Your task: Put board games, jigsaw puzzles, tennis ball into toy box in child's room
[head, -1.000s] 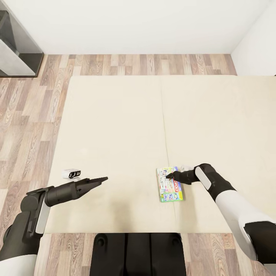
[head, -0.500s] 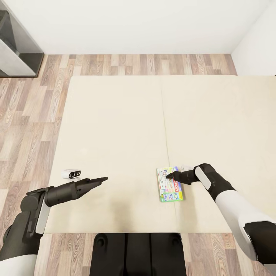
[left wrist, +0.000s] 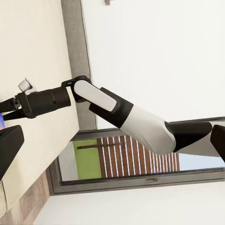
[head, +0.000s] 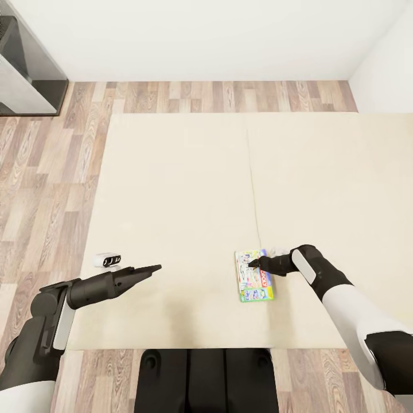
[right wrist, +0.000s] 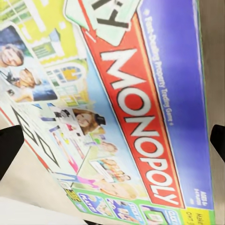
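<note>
The right gripper [head: 252, 264] holds the board game [head: 254, 276], a Monopoly box, over the bed [head: 172, 189]. The box's long axis runs across the fingers' pointing direction, its nearer half extending back toward the robot. In the right wrist view the box lid [right wrist: 117, 108] lies between two dark fingertips [right wrist: 9, 147] spread to either side, so the jaws stand apart, gripping the box. The left gripper [head: 150, 269] hovers well apart from the box, fingers wide apart. A small white device [head: 106, 260] sits beside the left forearm.
</note>
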Tool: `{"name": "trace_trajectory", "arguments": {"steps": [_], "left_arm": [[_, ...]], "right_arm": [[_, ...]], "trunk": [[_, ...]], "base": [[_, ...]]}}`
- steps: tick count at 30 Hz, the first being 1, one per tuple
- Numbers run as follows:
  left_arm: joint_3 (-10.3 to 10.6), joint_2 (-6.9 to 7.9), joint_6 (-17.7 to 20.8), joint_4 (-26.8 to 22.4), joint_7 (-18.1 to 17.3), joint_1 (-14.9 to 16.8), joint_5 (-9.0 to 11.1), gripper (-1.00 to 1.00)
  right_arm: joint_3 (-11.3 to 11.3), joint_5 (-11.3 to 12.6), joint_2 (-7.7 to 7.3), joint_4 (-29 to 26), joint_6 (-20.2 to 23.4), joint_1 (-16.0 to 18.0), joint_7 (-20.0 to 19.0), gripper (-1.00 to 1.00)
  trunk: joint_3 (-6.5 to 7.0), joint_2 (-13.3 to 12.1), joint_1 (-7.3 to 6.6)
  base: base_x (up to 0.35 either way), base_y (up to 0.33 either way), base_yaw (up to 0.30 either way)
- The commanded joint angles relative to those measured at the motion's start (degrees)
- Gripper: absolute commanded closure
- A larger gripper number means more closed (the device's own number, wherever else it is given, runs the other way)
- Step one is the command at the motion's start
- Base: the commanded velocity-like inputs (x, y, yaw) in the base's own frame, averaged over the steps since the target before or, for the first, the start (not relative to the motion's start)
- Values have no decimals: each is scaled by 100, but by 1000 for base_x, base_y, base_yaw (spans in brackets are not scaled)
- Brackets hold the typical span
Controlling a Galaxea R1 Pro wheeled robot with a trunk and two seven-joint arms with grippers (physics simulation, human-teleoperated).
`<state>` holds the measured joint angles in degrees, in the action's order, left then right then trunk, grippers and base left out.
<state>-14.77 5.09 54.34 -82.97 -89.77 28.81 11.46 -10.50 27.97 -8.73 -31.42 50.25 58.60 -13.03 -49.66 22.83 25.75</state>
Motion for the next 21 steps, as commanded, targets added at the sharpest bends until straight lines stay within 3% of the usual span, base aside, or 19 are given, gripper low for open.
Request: {"name": "trace_trajectory", "arguments": {"steps": [1,21], "left_arm": [[1,1,60,0,-23,2,-4,-100],[-5,1,60,0,-23,2,-4,-100]], "right_arm": [[-23,-45,-6,-5,12,3,-51,-100],[-23,-46,-5,-5,4,3,-45,-100]], "trunk": [[-6,9,3],[-6,9,3]], "base": [[0,165,0],[0,167,0]]}}
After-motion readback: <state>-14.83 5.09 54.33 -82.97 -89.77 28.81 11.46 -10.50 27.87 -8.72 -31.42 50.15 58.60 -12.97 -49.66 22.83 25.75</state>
